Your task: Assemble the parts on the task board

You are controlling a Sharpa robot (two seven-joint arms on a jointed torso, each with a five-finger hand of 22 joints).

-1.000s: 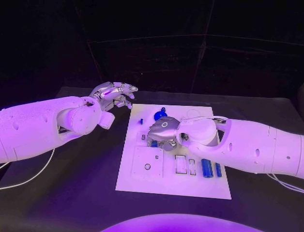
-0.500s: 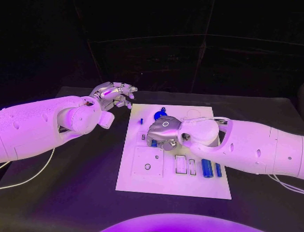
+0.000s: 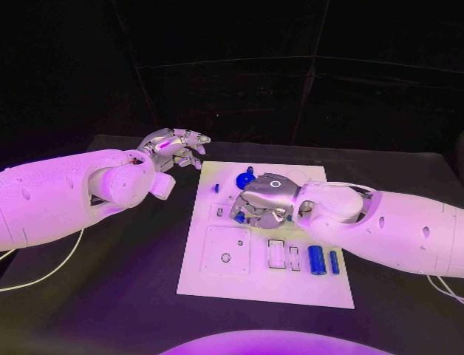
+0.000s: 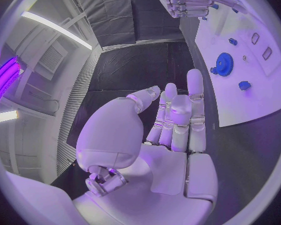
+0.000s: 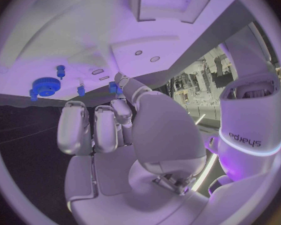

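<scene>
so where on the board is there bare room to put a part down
The near strip of the task board, between its front edge and the blue cylinders, is bare. The near-left corner beside the square recess also looks free. The middle is crowded: the right hand hovers there, with the blue gear just behind it. The left hand is off the board's far-left corner.

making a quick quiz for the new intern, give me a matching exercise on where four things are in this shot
Things:
1. left hand
2. right hand
3. blue gear
4. blue cylinder

Places:
A. lying on the task board's near right part
B. over the middle of the board
C. off the board's far left corner, holding nothing
D. far end of the board

Pairs: 1-C, 2-B, 3-D, 4-A
</scene>
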